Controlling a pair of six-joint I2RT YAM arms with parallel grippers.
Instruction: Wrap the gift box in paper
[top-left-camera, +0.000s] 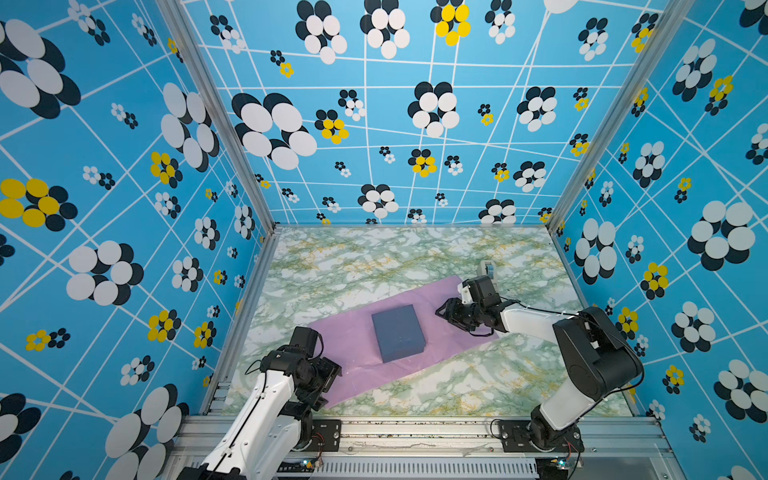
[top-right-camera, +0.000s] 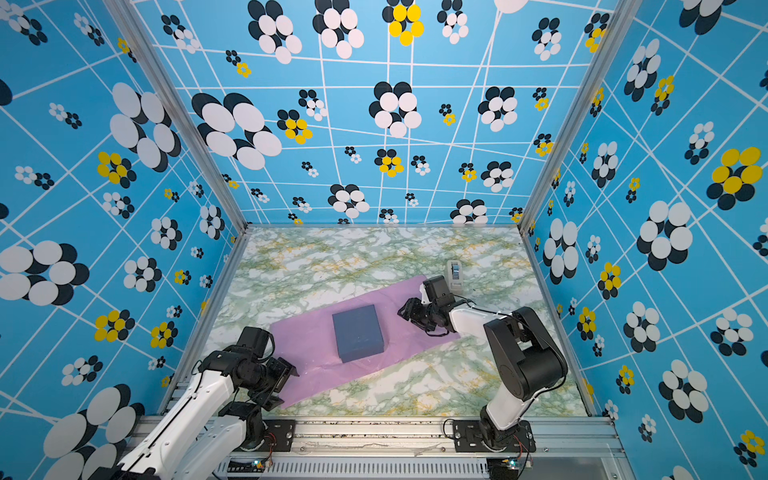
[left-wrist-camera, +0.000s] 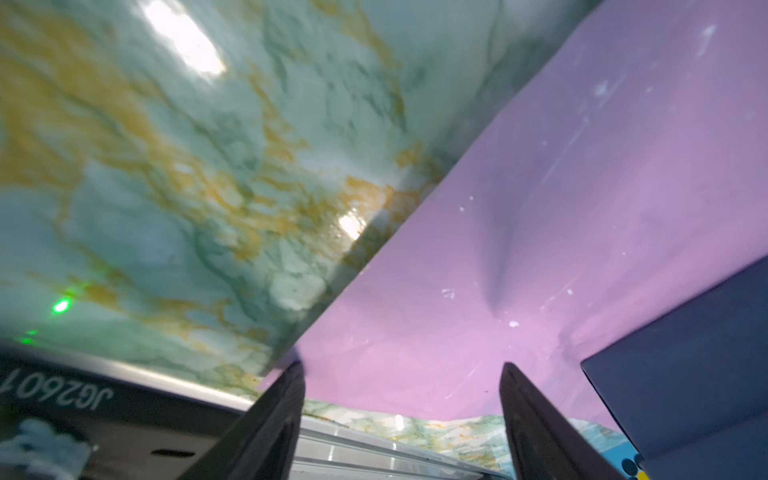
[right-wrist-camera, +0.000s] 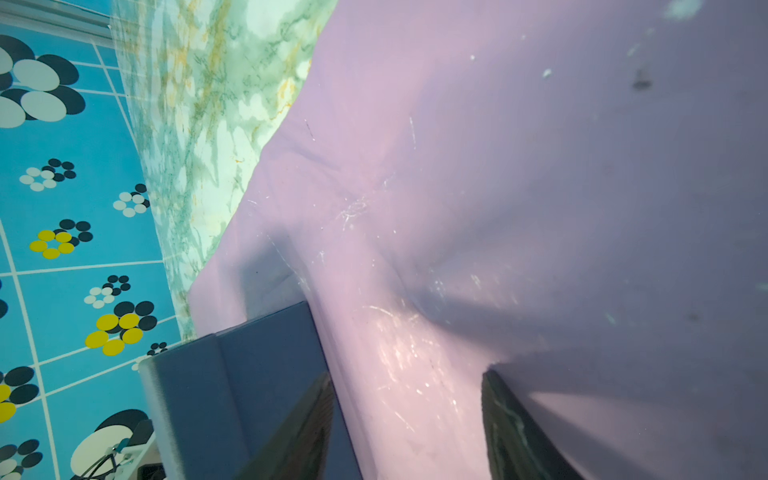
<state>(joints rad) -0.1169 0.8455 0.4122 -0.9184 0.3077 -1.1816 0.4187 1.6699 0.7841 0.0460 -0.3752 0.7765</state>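
The dark navy gift box (top-left-camera: 398, 332) (top-right-camera: 359, 332) sits lid up near the middle of the lilac paper (top-left-camera: 353, 345) (top-right-camera: 307, 345), which lies flat and slanted on the marble table. My left gripper (top-left-camera: 330, 386) (top-right-camera: 286, 386) hovers open over the paper's near-left end. In the left wrist view its fingers (left-wrist-camera: 401, 374) straddle the paper (left-wrist-camera: 540, 208) edge with nothing between them, and the box (left-wrist-camera: 685, 374) is off to one side. My right gripper (top-left-camera: 446, 311) (top-right-camera: 405, 311) is open above the paper's right part, just right of the box. The right wrist view shows the gripper (right-wrist-camera: 409, 380) over creased paper (right-wrist-camera: 498, 166), beside the box (right-wrist-camera: 249, 374).
A small white-grey tape dispenser (top-left-camera: 487, 270) (top-right-camera: 454, 272) stands behind the right arm, just beyond the paper's far right corner. Blue flowered walls close in the table on three sides. An aluminium rail (top-left-camera: 415, 428) runs along the front edge.
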